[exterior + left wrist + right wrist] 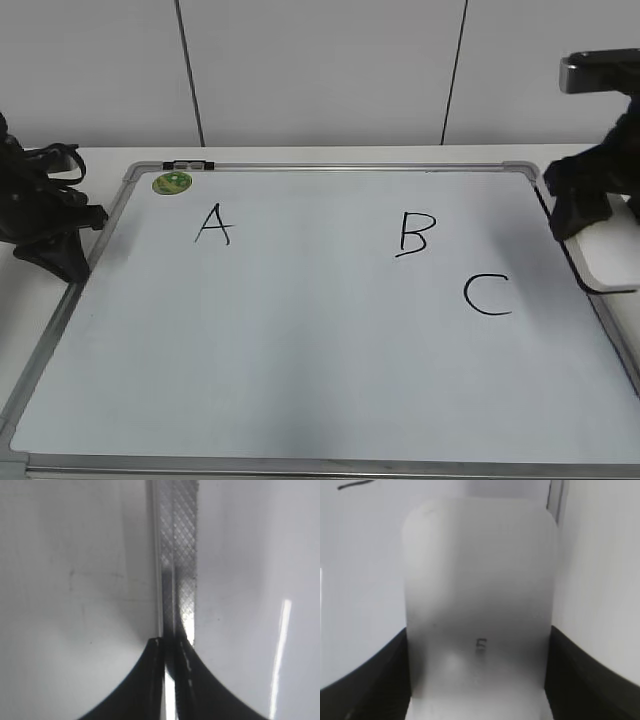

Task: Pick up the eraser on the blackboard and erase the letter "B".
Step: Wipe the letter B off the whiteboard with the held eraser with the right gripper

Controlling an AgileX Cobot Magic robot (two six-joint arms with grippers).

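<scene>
White plastic, the eraser sits between the right tool's spread jaws at the blackboard's right edge, whether gripped I cannot tell, long axis running away from the wrist, with the letter "B" leftward, far from the closed left tool.

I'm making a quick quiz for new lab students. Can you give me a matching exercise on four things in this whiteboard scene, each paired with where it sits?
Things:
1. green magnet
2. letter "B"
3. eraser
4. left end effector

Places:
a. between the fingers of the right end effector
b. top left corner of the whiteboard
c. over the board's left frame edge
d. between the "A" and the "C"

Pairs: 1-b, 2-d, 3-a, 4-c
</scene>
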